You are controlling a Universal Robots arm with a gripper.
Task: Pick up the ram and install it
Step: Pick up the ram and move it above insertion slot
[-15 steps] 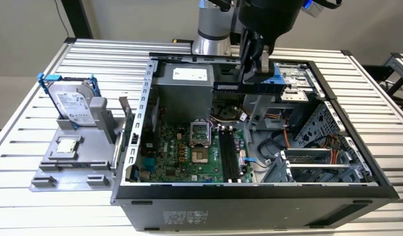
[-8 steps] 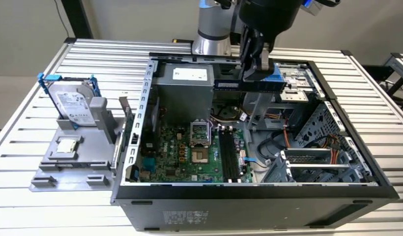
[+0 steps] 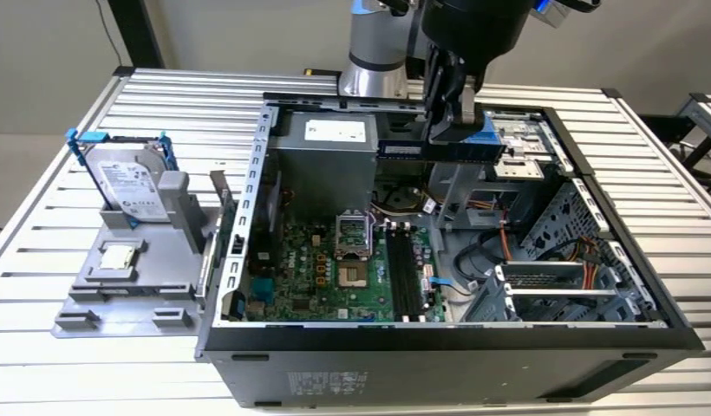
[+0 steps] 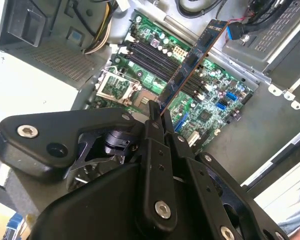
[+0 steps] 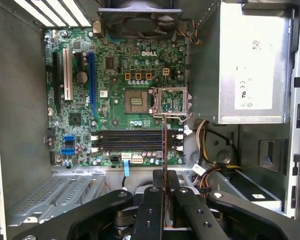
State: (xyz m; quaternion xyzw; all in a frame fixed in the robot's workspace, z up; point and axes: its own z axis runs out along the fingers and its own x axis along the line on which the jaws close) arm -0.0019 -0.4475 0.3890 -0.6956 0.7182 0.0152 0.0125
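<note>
My gripper [image 3: 454, 130] hangs over the open computer case [image 3: 633, 260], shut on the ram [image 3: 404, 150], a long thin stick held level above the case's back part. In the second wrist view the ram [image 4: 190, 62] juts out from between the black fingers [image 4: 152, 125], well above the green motherboard [image 4: 210, 100]. In the first wrist view the ram [image 5: 164, 145] shows edge-on, crossing over the black memory slots [image 5: 135, 141] beside the processor socket [image 5: 139, 102]. The slots [image 3: 404, 273] lie well below the stick and look bare.
A silver hard drive [image 3: 130, 182] with blue brackets stands on a grey holder [image 3: 89, 316] at the exterior view's left, with a small square processor chip [image 3: 119, 256] in front of it. The power supply [image 3: 321, 147], cables [image 3: 494, 251] and drive cage [image 3: 552, 286] crowd the case.
</note>
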